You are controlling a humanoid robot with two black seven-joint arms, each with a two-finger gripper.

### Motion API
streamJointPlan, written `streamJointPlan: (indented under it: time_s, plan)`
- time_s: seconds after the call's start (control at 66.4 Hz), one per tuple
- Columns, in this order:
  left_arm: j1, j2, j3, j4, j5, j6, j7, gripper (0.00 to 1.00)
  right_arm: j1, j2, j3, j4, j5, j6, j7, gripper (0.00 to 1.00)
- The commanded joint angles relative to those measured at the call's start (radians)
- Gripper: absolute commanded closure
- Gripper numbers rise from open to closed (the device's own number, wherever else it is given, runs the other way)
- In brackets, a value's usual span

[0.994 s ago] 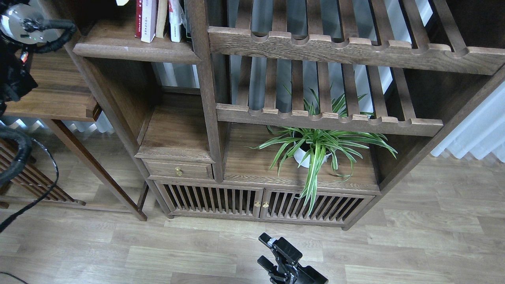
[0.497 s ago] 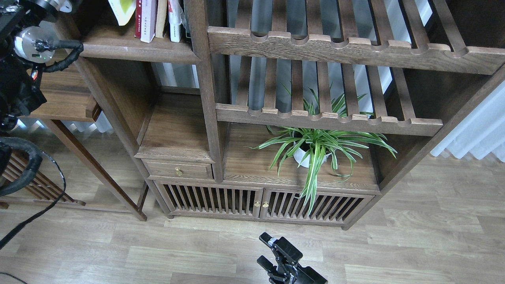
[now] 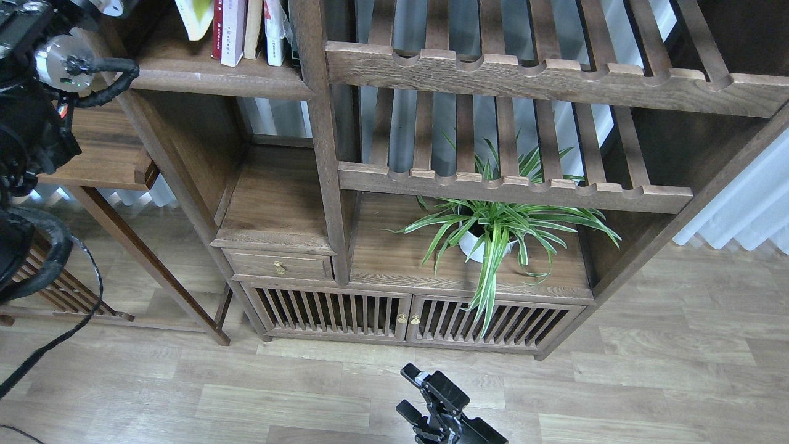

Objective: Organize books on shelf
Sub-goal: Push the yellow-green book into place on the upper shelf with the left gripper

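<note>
The shelf (image 3: 209,73) is the dark board at the upper left of the bookcase. A row of books stands on it: a dark red spine (image 3: 217,28), a pale one (image 3: 232,31), a tan one (image 3: 251,26) and a white one (image 3: 274,31). A yellow-green book (image 3: 195,15) hangs tilted at the left end of the row, its top cut off by the frame. My left arm (image 3: 58,55) rises at the far left, and its gripper is out of view above the top edge. My right gripper (image 3: 414,390) is low over the floor at bottom centre, open and empty.
Slatted racks with notched rails (image 3: 511,185) fill the bookcase's right side. A potted spider plant (image 3: 493,231) stands under them. Below are a small drawer (image 3: 280,266) and slatted cabinet doors (image 3: 404,317). A side table (image 3: 105,154) stands at the left, with cables (image 3: 55,246) hanging from my arm.
The yellow-green book has come down into view and moved right, up against the dark red spine. My left arm shifted right. The right gripper barely moved.
</note>
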Motion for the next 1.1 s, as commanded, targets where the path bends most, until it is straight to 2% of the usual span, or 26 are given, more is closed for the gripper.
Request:
streamJointPlan:
  time_s: [0.0,0.286,0.407,0.858,0.964,1.084]
  plan:
    - [0.008,0.0,0.025,0.018,0.0,0.0,-0.023,0.98,-0.003,-0.001,0.0,0.0,0.002,0.0,0.0,0.01]
    - [0.013,0.005,0.059,0.017,0.0,0.0,-0.026,0.96,-0.008,-0.001,0.0,0.0,0.004,0.0,0.0,0.01]
    - [0.013,0.006,0.085,0.018,0.0,0.0,-0.039,0.96,-0.008,-0.001,0.0,0.0,0.008,0.0,0.0,0.01]
    - [0.012,0.008,0.085,0.017,0.001,0.0,-0.046,0.94,-0.01,-0.001,0.006,0.0,0.016,0.0,0.0,0.01]
    - [0.012,0.008,0.085,0.017,0.0,0.0,-0.046,0.91,-0.013,-0.001,0.006,0.0,0.017,0.0,0.0,0.01]
    - [0.012,0.006,0.085,0.017,0.001,0.0,-0.046,0.84,-0.017,-0.001,0.006,0.006,0.017,0.0,0.0,0.01]
